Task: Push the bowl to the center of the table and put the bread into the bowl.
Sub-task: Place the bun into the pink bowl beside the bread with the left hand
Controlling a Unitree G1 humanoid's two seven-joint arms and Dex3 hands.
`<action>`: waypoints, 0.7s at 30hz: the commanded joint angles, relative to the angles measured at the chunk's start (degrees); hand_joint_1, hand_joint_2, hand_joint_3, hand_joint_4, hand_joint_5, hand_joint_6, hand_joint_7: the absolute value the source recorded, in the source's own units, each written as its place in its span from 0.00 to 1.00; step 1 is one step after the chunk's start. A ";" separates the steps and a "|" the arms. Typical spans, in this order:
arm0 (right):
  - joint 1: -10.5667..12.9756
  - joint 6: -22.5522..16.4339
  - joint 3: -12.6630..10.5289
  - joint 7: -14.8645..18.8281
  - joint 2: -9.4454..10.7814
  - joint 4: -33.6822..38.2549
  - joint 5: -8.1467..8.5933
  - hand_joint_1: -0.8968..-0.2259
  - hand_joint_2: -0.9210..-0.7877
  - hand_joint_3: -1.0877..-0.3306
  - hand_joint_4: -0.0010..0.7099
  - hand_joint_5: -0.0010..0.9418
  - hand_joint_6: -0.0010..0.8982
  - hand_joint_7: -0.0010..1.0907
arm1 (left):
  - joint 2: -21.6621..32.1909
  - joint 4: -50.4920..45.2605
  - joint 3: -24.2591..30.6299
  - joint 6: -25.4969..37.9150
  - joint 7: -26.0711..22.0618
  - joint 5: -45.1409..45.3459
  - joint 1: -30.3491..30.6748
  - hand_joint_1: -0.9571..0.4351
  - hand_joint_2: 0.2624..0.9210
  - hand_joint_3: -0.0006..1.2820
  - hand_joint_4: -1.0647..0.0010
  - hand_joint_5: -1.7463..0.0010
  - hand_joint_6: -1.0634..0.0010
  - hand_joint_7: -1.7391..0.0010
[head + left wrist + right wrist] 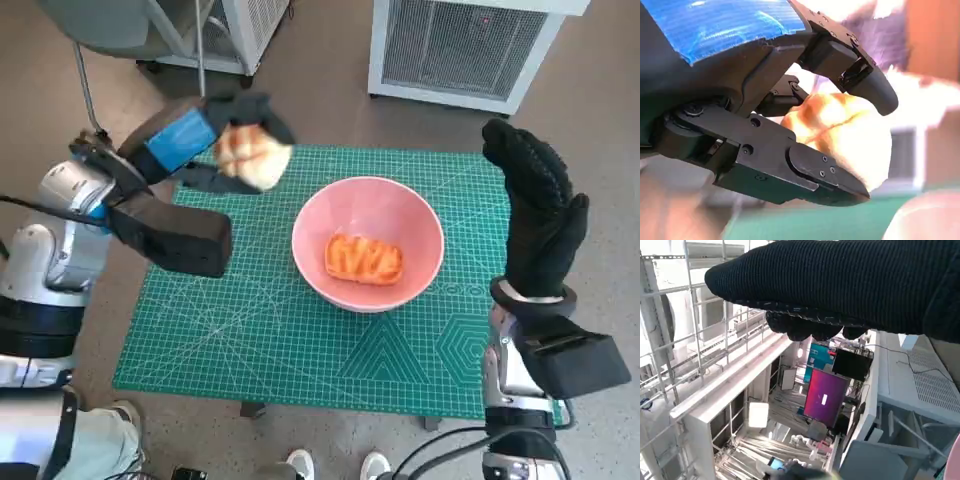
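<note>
A pink bowl (pixel 368 218) stands near the middle of the green cutting mat (pixel 250 330), with an orange piece of bread (pixel 363 259) lying inside it. My left hand (pixel 205 140) hovers above the mat's far left part, to the left of the bowl, gripping a pale golden bread roll (pixel 252 157). The left wrist view shows that roll (pixel 845 135) held between the black fingers (pixel 820 175). My right hand (pixel 535 215), in the black glove, is raised at the mat's right edge, fingers extended and holding nothing; the glove (pixel 850 285) fills the right wrist view's top.
A white slatted cabinet (pixel 465 45) stands on the floor beyond the table, another white unit (pixel 250 25) and a chair leg (pixel 85 95) at the far left. Someone's shoes (pixel 335 465) show at the near edge. Shelving and a lit screen (pixel 825 397) appear in the right wrist view.
</note>
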 commanded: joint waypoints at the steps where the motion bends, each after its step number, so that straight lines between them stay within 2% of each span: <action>1: 0.75 0.73 0.14 0.51 -0.14 0.34 0.00 0.60 0.00 0.40 0.43 0.00 0.00 0.60 | -3.96 -1.12 -1.29 -0.74 2.65 0.32 -0.99 0.69 1.00 0.04 0.32 0.38 0.41 0.30; 7: 0.88 0.43 0.13 0.41 -0.13 0.38 -0.14 0.60 0.00 0.40 0.43 0.00 0.00 0.60 | -7.50 3.68 -5.12 -5.20 6.96 3.43 -3.31 0.69 1.00 0.04 0.33 0.38 0.40 0.30; 13: 1.29 0.46 0.12 0.13 -0.08 -0.24 -0.44 0.60 0.00 0.40 0.43 0.00 0.00 0.60 | -10.35 10.86 -8.66 -9.89 6.38 3.72 -5.97 0.69 1.00 0.03 0.32 0.40 0.38 0.30; 21: 1.85 0.22 -0.23 -0.24 -0.29 -0.73 -0.85 0.60 0.00 0.41 0.43 0.00 0.00 0.60 | -13.42 18.93 -13.19 -11.15 5.78 6.12 -7.91 0.69 1.00 0.04 0.33 0.37 0.39 0.32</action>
